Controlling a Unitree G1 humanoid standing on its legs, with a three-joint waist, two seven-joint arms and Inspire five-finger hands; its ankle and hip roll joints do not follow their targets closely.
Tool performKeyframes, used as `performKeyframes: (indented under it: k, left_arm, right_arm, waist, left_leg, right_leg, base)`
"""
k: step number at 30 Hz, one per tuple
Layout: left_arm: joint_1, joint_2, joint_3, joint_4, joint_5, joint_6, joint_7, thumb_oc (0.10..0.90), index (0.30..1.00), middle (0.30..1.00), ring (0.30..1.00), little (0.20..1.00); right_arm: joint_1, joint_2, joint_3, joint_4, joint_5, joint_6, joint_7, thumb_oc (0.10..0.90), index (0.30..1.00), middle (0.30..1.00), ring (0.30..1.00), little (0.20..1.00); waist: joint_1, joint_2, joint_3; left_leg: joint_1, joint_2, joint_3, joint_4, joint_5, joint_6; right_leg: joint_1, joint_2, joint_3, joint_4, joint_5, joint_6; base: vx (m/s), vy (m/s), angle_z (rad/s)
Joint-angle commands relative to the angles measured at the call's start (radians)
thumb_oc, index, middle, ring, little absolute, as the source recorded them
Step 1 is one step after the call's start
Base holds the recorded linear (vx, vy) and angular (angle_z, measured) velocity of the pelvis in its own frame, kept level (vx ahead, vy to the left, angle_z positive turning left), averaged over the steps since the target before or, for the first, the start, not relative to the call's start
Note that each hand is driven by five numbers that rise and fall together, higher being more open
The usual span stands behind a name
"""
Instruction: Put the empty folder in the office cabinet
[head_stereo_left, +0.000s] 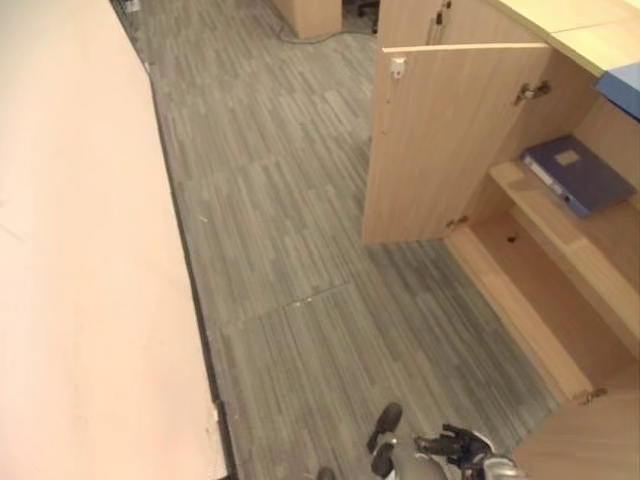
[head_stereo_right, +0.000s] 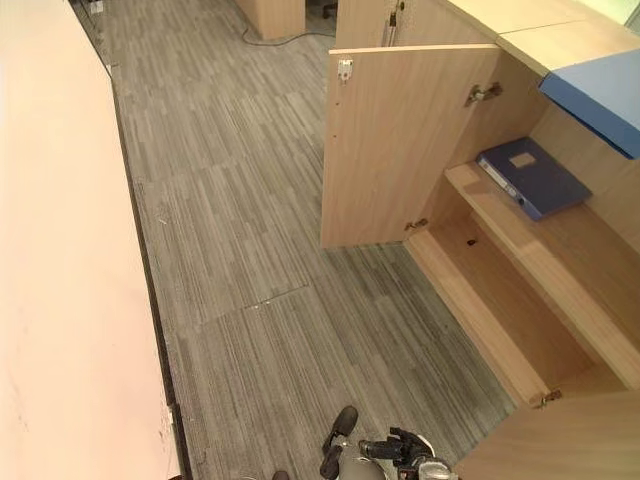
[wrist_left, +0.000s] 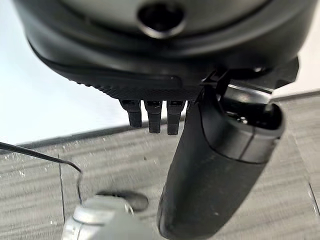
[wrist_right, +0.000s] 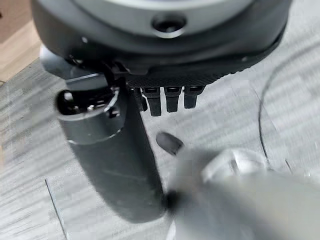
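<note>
Lying flat on pale wooden shelf (head_stereo_left: 560, 225) (door (head_stereo_left: 440, 140) open): slim blue folder (head_stereo_left: 580, 172)

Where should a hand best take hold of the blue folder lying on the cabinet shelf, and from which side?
Grip the blue folder by its spine edge, which faces the open front of the cabinet. It lies flat on the shelf, so probably come from the open front, with fingers over the cover and the thumb under that edge.

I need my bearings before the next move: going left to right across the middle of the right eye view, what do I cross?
Pale wall → dark baseboard → grey carpet floor → open cabinet door → cabinet shelf with the blue folder lying flat on it.
</note>
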Motion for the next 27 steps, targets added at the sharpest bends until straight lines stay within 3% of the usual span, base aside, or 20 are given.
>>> performKeyframes:
  k: [1, 6, 11, 16, 17, 20, 21, 22, 23, 24, 25, 27]
  left_arm:
    - [-0.009, 0.028, -0.015, -0.003, -0.005, -0.013, 0.011, 0.800, 0.900, 0.900, 0.900, 0.900]
    - [-0.032, 0.040, -0.037, -0.007, 0.004, -0.014, 0.016, 0.800, 0.900, 0.900, 0.900, 0.900]
    - [-0.054, 0.042, -0.048, 0.002, -0.001, -0.015, 0.022, 0.800, 0.900, 0.900, 0.900, 0.900]
    - [-0.074, 0.047, -0.066, -0.015, -0.009, -0.016, 0.022, 0.800, 0.900, 0.900, 0.900, 0.900]
    - [-0.076, 0.046, -0.069, -0.021, -0.008, -0.016, 0.021, 0.800, 0.900, 0.900, 0.900, 0.900]
    - [-0.075, 0.047, -0.060, -0.032, -0.016, -0.018, 0.018, 0.800, 0.900, 0.900, 0.900, 0.900]
    - [-0.072, 0.048, -0.054, -0.037, -0.017, -0.017, 0.020, 0.800, 0.900, 0.900, 0.900, 0.900]
    - [-0.068, 0.051, -0.046, -0.042, -0.014, -0.019, 0.028, 0.800, 0.900, 0.900, 0.900, 0.900]
    - [-0.069, 0.051, -0.046, -0.042, -0.014, -0.019, 0.028, 0.800, 0.900, 0.900, 0.900, 0.900]
    - [-0.060, 0.052, -0.045, -0.041, 0.000, -0.018, 0.033, 0.800, 0.900, 0.900, 0.900, 0.900]
    - [-0.060, 0.053, -0.045, -0.041, 0.000, -0.018, 0.033, 0.800, 0.900, 0.900, 0.900, 0.900]
    - [-0.052, 0.054, -0.044, -0.038, 0.011, -0.018, 0.037, 0.800, 0.900, 0.900, 0.900, 0.900]
  right_arm:
    - [0.034, -0.022, 0.022, 0.049, 0.061, 0.000, -0.013, 0.800, 0.900, 0.900, 0.900, 0.900]
    - [0.032, -0.031, 0.011, 0.052, 0.078, 0.002, -0.008, 0.800, 0.900, 0.900, 0.900, 0.900]
    - [0.035, -0.039, -0.012, 0.077, 0.077, 0.002, -0.007, 0.800, 0.900, 0.900, 0.900, 0.900]
    - [0.055, -0.039, -0.038, 0.110, 0.100, 0.007, -0.011, 0.800, 0.900, 0.900, 0.900, 0.900]
    - [0.056, -0.040, -0.042, 0.114, 0.104, 0.008, -0.013, 0.800, 0.900, 0.900, 0.900, 0.900]
    - [0.051, -0.043, -0.036, 0.116, 0.110, 0.003, -0.014, 0.800, 0.900, 0.900, 0.900, 0.900]
    - [0.050, -0.043, -0.032, 0.115, 0.110, 0.003, -0.014, 0.800, 0.900, 0.900, 0.900, 0.900]
    - [0.044, -0.049, -0.028, 0.110, 0.109, 0.003, -0.016, 0.800, 0.900, 0.900, 0.900, 0.900]
    - [0.044, -0.048, -0.028, 0.110, 0.109, 0.003, -0.016, 0.800, 0.900, 0.900, 0.900, 0.900]
    - [0.038, -0.052, -0.032, 0.106, 0.114, 0.006, -0.018, 0.800, 0.900, 0.900, 0.900, 0.900]
    - [0.038, -0.052, -0.032, 0.106, 0.114, 0.006, -0.018, 0.800, 0.900, 0.900, 0.900, 0.900]
    - [0.033, -0.052, -0.028, 0.104, 0.110, 0.008, -0.019, 0.800, 0.900, 0.900, 0.900, 0.900]
  waist:
    - [-0.015, 0.018, 0.026]
    - [-0.036, 0.039, 0.044]
    - [-0.054, 0.049, 0.049]
    - [-0.076, 0.052, 0.037]
    - [-0.080, 0.052, 0.036]
    - [-0.075, 0.039, 0.034]
    - [-0.066, 0.031, 0.037]
    - [-0.047, 0.011, 0.045]
    - [-0.047, 0.012, 0.045]
    - [-0.035, -0.008, 0.052]
    - [-0.034, -0.007, 0.052]
    - [-0.021, -0.029, 0.055]
  left_leg:
    - [0.025, 0.053, -0.005, -0.120, -0.003, -0.003]
    - [0.034, 0.064, -0.048, -0.186, 0.038, -0.012]
    - [0.028, 0.064, -0.078, -0.186, 0.020, -0.008]
    - [0.053, 0.122, -0.049, -0.169, 0.046, -0.039]
    - [0.050, 0.139, -0.038, -0.133, 0.056, -0.049]
    - [-0.019, 0.166, -0.006, 0.077, 0.157, -0.074]
    - [-0.051, 0.163, -0.012, 0.171, 0.195, -0.072]
    - [-0.115, 0.157, -0.031, 0.355, 0.255, -0.063]
    - [-0.117, 0.159, -0.031, 0.359, 0.254, -0.064]
    - [-0.182, 0.172, -0.022, 0.460, 0.235, -0.044]
    - [-0.184, 0.174, -0.021, 0.464, 0.232, -0.044]
    - [-0.256, 0.185, -0.009, 0.492, 0.187, -0.026]
  right_leg:
    - [-0.059, -0.028, 0.046, 0.044, -0.050, 0.218]
    - [-0.118, -0.058, 0.049, 0.167, -0.103, 0.210]
    - [-0.179, -0.094, 0.078, 0.306, -0.169, 0.202]
    - [-0.185, -0.077, 0.094, 0.357, -0.240, 0.165]
    - [-0.173, -0.065, 0.096, 0.348, -0.249, 0.156]
    - [-0.068, 0.005, 0.114, 0.245, -0.253, 0.122]
    - [-0.029, 0.030, 0.124, 0.200, -0.252, 0.107]
    - [0.029, 0.063, 0.151, 0.153, -0.253, 0.080]
    - [0.029, 0.066, 0.151, 0.152, -0.253, 0.079]
    - [0.071, 0.071, 0.181, 0.128, -0.263, 0.066]
    - [0.070, 0.073, 0.181, 0.128, -0.263, 0.065]
    - [0.114, 0.065, 0.209, 0.098, -0.263, 0.063]
  base:
    - [0.05, -0.014, 0.32]
    - [0.11, -0.055, 0.18]
    - [0.13, -0.063, 0.15]
    - [0.18, -0.155, 0.15]
    - [0.16, -0.167, 0.07]
    - [0.13, -0.199, -0.22]
    - [0.18, -0.287, -0.47]
    - [0.13, -0.214, -0.56]
    - [0.14, -0.226, -0.96]
    - [0.05, -0.087, -1.18]
    - [0.08, -0.118, -1.09]
    - [0.10, -0.049, -0.49]
